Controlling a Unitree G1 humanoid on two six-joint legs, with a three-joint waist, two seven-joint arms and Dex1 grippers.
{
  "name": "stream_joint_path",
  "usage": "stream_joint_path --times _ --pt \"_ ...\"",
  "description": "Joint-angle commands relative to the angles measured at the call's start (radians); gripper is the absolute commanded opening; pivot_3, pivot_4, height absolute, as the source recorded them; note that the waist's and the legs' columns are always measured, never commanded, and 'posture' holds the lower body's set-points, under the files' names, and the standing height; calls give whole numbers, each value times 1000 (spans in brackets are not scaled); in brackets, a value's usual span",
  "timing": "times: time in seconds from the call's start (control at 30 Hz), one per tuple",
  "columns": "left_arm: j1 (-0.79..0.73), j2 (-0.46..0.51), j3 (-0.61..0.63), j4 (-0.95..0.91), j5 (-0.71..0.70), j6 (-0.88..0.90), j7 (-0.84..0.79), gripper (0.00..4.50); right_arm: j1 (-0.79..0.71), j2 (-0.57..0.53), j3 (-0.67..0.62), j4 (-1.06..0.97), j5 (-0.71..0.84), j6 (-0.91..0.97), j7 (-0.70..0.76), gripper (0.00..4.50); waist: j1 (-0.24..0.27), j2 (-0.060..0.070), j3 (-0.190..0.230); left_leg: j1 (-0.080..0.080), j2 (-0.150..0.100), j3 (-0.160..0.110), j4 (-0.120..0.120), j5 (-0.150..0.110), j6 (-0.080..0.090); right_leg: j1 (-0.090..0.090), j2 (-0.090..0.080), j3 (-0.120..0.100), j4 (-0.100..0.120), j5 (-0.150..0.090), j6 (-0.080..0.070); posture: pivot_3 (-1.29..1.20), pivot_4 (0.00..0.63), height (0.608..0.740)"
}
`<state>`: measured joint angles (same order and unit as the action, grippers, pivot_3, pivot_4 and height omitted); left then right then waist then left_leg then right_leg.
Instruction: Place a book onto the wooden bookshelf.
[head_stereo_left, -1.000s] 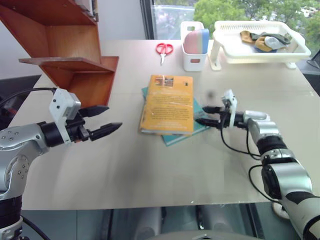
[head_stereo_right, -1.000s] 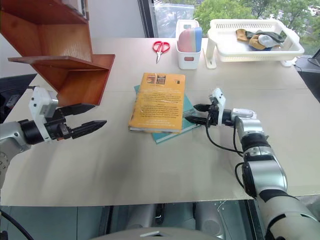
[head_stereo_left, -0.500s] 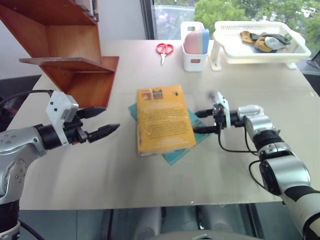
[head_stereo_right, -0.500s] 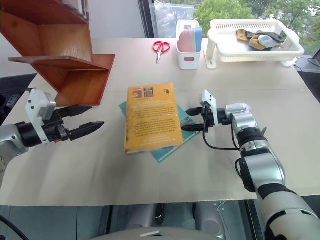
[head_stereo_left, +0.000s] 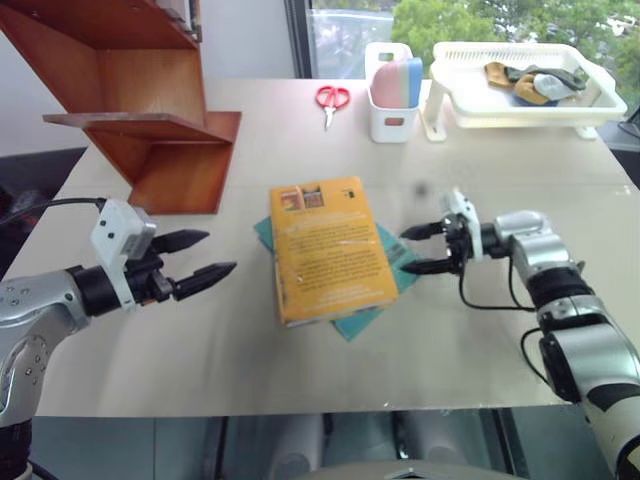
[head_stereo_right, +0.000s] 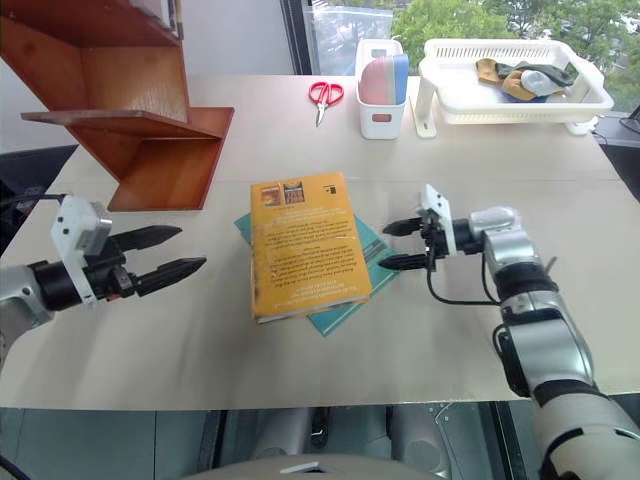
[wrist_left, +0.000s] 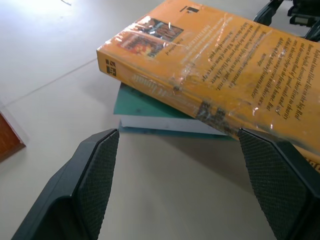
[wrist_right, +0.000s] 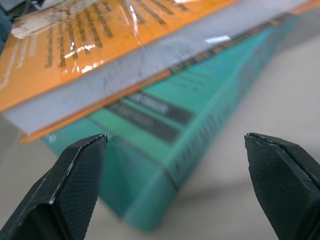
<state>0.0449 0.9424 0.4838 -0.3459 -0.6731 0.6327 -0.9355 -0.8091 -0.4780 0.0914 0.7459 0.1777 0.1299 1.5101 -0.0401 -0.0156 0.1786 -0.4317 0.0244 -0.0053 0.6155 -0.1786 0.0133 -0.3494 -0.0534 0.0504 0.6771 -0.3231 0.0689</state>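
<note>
table (head_stereo_left: 300, 370) | wooden bookshelf (head_stereo_left: 150, 120) far left | book (head_stereo_left: 328, 248) mid-table, lying atop teal book (head_stereo_right: 345, 305) | left gripper (head_stereo_left: 195, 255) fingers spread, left of book | right gripper (head_stereo_left: 425, 250) fingers spread, just right of book, empty

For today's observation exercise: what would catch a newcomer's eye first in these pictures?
The yellow book in the middle of the table, lying on a teal book. Open grippers flank it, left and right, neither touching. The bookshelf stands at the far left corner.
</note>
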Motion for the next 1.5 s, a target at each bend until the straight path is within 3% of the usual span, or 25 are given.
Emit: stream_joint_path --times 0.03,0.23,0.4,0.67,1.07,1.33,1.5 --pt "-3 -24 22 -14 -23 -1 7 3982 14 -46 -63 -103 59 16 -9 4500 -1 0 0 0 0 0 0 0 0 0 0 0 0 0 0 0 150 740" --pt "-16 -94 -55 21 -7 -31 6 3982 33 -29 -84 -159 57 -40 -117 4500 -3 0 0 0 1 1 0 0 0 -1 1 1 0 0 0 0 150 740" --pt "-52 -79 -60 12 -33 -46 -47 3982 -34 0 -41 -49 -9 -108 -173 4500 -1 0 1 0 0 1 0 0 0 -1 1 1 0 0 0 0 150 740" --pt "-6 -8 4 -7 -48 -38 -144 3982 -198 106 52 220 -118 -278 -148 4500 -8 0 1 0 1 2 -1 0 0 -2 2 2 0 0 0 0 150 740" --pt "145 -45 86 -71 -43 -32 -104 3982 -295 244 73 350 -160 -412 -119 4500 -3 0 2 0 1 1 -2 1 -2 -4 2 1 1 0 0 0 150 740" --pt "52 -194 2 23 -76 15 46 3982 -244 107 17 244 -102 -393 -39 4500 6 1 2 -1 -1 -1 -2 1 -2 -3 -1 -1 1 0 -1 0 150 740" --pt "-60 -249 -28 176 -134 109 84 3982 -59 -81 -37 -170 30 -157 50 4500 6 1 2 -1 -1 -3 -2 1 -2 -2 -1 -2 1 0 0 0 150 740"
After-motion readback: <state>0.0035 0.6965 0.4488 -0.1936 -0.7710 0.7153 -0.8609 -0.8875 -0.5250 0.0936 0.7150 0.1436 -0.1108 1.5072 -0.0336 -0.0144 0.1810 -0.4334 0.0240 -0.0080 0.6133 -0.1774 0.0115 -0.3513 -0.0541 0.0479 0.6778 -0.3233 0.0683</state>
